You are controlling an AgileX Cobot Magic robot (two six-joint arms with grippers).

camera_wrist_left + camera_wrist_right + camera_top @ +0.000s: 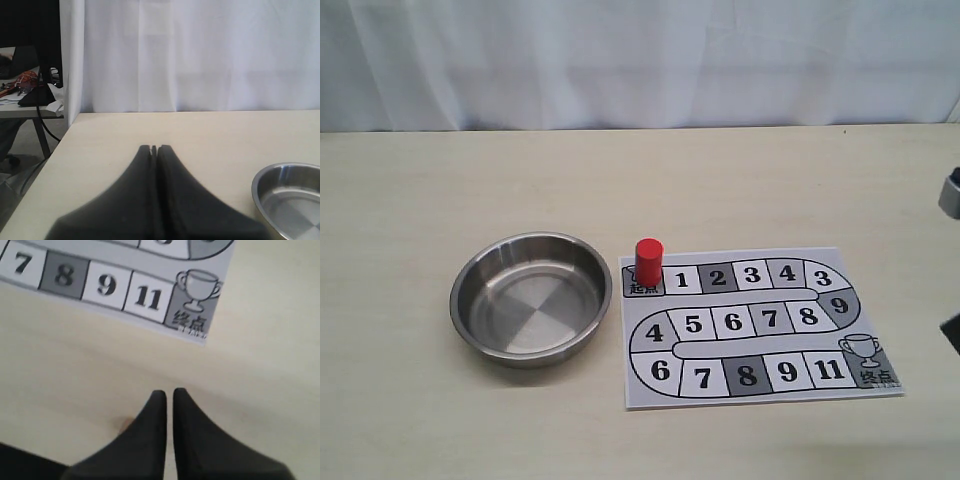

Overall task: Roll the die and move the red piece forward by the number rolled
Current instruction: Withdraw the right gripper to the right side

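The red piece (648,263) stands upright on the start square at the far-left corner of the numbered board (642,392). No die shows in any view; the steel bowl (460,300) left of the board is empty. My left gripper (154,147) is shut with nothing in it, hovering over bare table, with the bowl's rim (257,182) off to one side. My right gripper (166,391) has only a thin slit between its fingers and holds nothing; it hangs over the table just off the board's trophy corner (195,290). A small brownish patch (121,424) beside one finger is unclear.
A white curtain (640,60) backs the table's far edge. Dark parts of the right arm (950,195) show at the right border of the exterior view. In the left wrist view the table's side edge drops off toward a cluttered desk (30,90).
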